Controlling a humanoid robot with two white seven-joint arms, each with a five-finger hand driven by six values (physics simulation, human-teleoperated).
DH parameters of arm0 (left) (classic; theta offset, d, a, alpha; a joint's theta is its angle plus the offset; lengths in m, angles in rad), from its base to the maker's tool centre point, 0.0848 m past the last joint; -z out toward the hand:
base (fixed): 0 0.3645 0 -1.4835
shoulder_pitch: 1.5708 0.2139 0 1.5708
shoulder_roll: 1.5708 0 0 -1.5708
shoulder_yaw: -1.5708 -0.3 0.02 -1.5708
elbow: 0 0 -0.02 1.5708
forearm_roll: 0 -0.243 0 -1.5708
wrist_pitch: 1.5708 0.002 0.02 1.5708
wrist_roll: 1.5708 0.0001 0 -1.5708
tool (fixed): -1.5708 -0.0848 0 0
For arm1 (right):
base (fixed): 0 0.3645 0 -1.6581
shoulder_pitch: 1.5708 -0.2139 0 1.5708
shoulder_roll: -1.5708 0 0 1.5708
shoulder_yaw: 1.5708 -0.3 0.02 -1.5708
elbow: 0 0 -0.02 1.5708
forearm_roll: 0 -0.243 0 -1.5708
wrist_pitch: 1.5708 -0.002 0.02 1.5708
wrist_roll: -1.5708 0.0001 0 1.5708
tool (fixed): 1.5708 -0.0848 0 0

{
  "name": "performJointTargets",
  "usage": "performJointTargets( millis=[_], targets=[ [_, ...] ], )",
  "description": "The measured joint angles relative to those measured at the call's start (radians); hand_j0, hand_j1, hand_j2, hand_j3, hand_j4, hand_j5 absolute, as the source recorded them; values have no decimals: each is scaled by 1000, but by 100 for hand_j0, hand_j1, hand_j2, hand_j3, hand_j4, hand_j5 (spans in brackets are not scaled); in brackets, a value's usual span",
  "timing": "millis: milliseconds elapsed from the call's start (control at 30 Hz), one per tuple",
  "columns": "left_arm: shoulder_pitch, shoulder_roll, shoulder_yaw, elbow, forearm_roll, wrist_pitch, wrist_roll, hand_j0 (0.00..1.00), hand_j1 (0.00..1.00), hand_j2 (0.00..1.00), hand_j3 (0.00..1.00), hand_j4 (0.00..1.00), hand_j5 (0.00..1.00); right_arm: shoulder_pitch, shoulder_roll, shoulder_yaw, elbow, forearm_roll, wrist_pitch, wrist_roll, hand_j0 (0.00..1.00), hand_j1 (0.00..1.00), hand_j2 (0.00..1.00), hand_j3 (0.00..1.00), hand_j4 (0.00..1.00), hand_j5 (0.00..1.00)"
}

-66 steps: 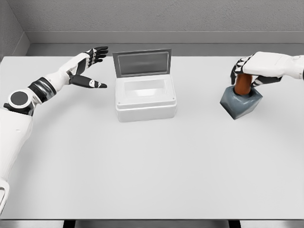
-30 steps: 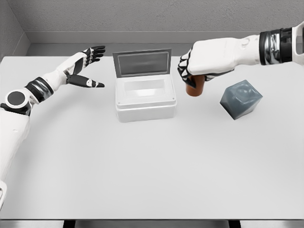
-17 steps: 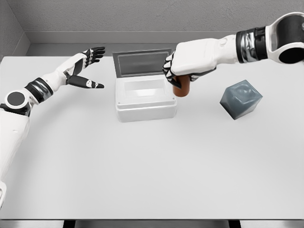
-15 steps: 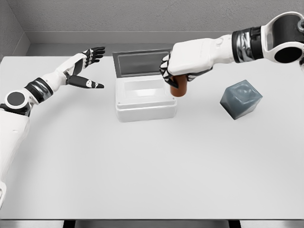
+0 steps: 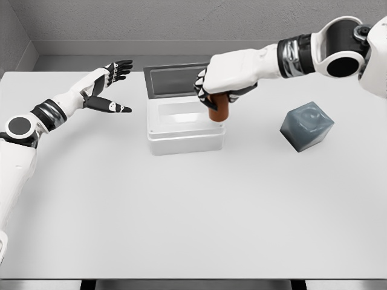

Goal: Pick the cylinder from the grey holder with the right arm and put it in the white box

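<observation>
My right hand [image 5: 211, 90] is shut on the reddish-brown cylinder [image 5: 218, 109], holding it upright over the right rim of the white box [image 5: 181, 130]. The box sits at the back middle of the table with its grey-lined lid [image 5: 180, 80] standing open behind it. The grey holder [image 5: 307, 125] stands to the right on the table, tilted, with nothing in its socket. My left hand [image 5: 109, 84] hovers open to the left of the box, fingers spread.
A grey wall runs along the table's far edge [image 5: 193, 63] just behind the box lid. The white table [image 5: 193, 211] stretches wide in front of the box and holder.
My right hand lifted the cylinder out of the grey holder and carried it left, from beside the holder to above the box's right rim. The left arm stayed still.
</observation>
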Motion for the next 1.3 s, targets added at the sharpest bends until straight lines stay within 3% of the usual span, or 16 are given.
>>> performJointTargets(
  millis=[367,1300],
  targets=[
    [0,-1,0,-1,0,0,0,100,100,100,100,100,100,2,70,0,103,0,0,1,28,28,28,28,28,28],
    [2,-2,2,-1,0,0,0,100,100,100,100,100,100,26,112,1,151,0,0,10,29,29,29,29,29,29]
  ],
)
